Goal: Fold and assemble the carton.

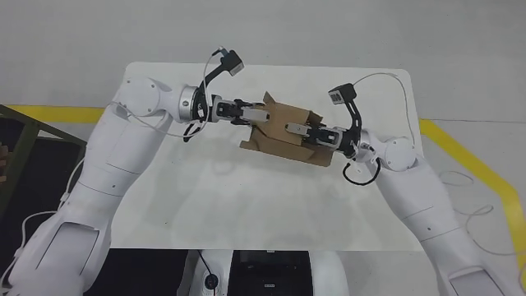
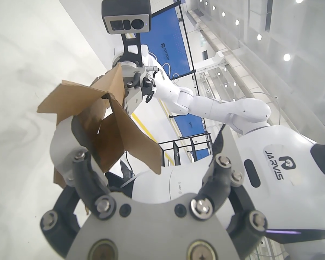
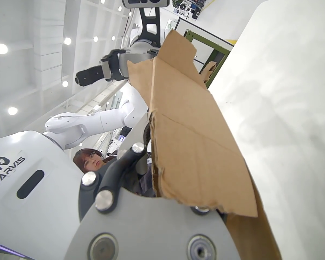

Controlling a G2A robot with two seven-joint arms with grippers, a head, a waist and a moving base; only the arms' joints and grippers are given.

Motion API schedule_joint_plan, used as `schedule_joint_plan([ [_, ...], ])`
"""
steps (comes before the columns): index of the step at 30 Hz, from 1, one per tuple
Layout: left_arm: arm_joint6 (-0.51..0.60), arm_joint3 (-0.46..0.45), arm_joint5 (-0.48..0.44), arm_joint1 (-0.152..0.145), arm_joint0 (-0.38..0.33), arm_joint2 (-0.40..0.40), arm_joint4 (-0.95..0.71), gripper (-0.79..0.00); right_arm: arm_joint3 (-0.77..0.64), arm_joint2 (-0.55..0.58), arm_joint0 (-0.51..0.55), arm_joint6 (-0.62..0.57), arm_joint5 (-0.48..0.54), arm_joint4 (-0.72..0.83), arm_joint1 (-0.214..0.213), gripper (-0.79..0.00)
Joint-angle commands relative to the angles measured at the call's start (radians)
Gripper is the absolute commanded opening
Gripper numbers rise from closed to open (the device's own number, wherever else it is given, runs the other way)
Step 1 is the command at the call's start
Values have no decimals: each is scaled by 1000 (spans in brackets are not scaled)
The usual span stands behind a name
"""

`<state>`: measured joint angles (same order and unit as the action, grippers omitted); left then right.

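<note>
the left arm (image 1: 123,144) stretches out from its shoulder toward the middle, forearm nearly level, wrist in line with it. the left gripper (image 1: 263,116) at its end points at the other arm, its fingers (image 2: 67,139) spread wide apart. the right arm (image 1: 411,173) comes in from the opposite side, elbow bent and wrist turned inward. the right gripper (image 1: 304,134) faces the left one, near it but apart

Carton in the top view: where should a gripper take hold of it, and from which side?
Probably a thin side panel at an open end, pinched edge-on from inside and outside. The carton is half-opened over the table with its flaps splayed, so come in from either end along its length, not from above.
</note>
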<state>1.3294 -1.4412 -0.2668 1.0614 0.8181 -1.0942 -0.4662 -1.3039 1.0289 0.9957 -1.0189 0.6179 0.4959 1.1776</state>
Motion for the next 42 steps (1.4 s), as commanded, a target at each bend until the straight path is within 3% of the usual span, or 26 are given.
schedule_joint_plan([
  [1,1,-1,0,0,-1,2,0,0,5,6,3,20,4,0,0,-785],
  [24,10,-6,3,5,-6,36,-8,0,-92,74,66,260,-34,-203,-8,-785],
  [42,20,17,3,20,-33,94,-15,0,-156,74,82,319,-66,-265,-3,-785],
])
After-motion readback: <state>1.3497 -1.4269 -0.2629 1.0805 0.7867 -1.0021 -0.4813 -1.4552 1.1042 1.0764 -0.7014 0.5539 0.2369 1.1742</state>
